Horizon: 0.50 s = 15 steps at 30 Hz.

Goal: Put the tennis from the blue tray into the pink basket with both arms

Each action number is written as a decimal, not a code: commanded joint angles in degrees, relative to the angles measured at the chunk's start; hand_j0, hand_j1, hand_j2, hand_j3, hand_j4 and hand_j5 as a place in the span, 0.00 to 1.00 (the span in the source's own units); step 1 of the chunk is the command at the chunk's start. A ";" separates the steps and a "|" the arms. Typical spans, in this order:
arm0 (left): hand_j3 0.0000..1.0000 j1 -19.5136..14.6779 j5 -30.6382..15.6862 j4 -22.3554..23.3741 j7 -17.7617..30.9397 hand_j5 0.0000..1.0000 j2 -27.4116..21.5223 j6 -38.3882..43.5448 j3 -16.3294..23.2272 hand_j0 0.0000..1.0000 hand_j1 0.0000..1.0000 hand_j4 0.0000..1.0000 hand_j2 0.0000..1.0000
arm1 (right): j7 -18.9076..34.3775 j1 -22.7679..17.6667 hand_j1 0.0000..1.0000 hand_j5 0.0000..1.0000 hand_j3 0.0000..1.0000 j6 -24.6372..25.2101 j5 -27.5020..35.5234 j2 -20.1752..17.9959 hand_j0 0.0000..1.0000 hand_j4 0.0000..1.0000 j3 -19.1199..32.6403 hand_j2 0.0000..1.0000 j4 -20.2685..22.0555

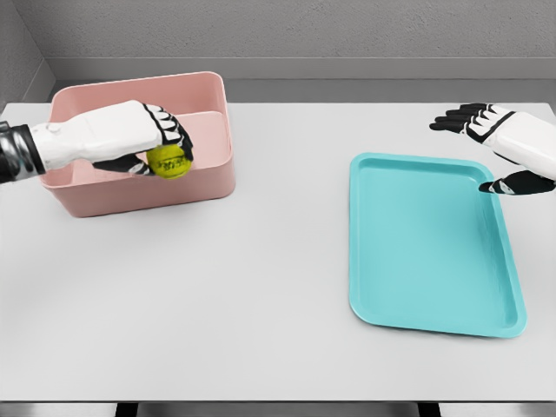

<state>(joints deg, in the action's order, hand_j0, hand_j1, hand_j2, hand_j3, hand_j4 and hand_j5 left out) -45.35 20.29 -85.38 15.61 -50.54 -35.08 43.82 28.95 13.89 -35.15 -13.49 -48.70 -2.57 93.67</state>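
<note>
The white surface (261, 287) carried a blue tray (430, 243), long axis running front to back, and a pink basket (208, 187). The left hand (152, 139) gripped the tennis ball (168, 161) over the basket; the right hand (499, 143) hovered open.

I have one view only, from my head, looking forward and steeply down across the white tabletop (261, 287). It sits high enough to take in the whole width, from the near edge to the far edge and the grey wall (304, 26) behind it.
</note>
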 commanded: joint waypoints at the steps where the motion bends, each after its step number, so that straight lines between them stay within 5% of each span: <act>1: 0.59 -0.26 -0.87 4.25 -0.05 0.59 1.67 0.08 -0.14 0.59 0.59 0.59 0.59 | -0.03 0.00 1.00 1.00 1.00 0.15 0.39 -0.08 1.00 1.00 0.02 1.00 0.02; 5: 0.59 -6.85 -0.78 18.57 -0.05 0.59 8.79 0.08 -0.75 0.59 0.59 0.59 0.59 | -0.03 -0.09 1.00 1.00 1.00 0.15 0.48 -0.08 1.00 1.00 0.02 1.00 0.11; 7: 0.61 -9.23 -0.78 27.89 2.15 0.61 12.74 0.08 -4.26 0.61 0.61 0.61 0.61 | -0.03 -0.09 1.00 1.00 1.00 0.15 0.40 -0.17 1.00 1.00 0.02 1.00 0.11; 8: 0.86 -9.14 -0.78 28.33 2.06 0.86 12.74 0.08 -5.58 0.86 0.86 0.86 0.86 | -0.03 -0.09 1.00 1.00 1.00 0.15 0.48 -0.17 1.00 1.00 0.02 1.00 0.11; 9: 1.00 -8.79 -0.87 28.25 2.06 1.00 12.74 0.08 -6.29 1.00 1.00 1.00 1.00 | -0.03 -0.09 1.00 1.00 1.00 0.15 0.48 -0.17 1.00 1.00 0.02 1.00 0.11; 15: 1.00 -4.84 -4.55 24.91 1.97 1.00 9.06 0.08 -6.20 1.00 1.00 1.00 1.00 | -0.03 -0.18 1.00 1.00 1.00 0.15 0.48 -0.17 1.00 1.00 0.02 1.00 0.19</act>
<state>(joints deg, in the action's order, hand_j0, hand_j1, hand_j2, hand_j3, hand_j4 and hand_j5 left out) -49.57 18.11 -60.07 17.56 -40.16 -35.12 37.98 28.95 13.71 -35.15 -13.42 -48.83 -2.56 93.79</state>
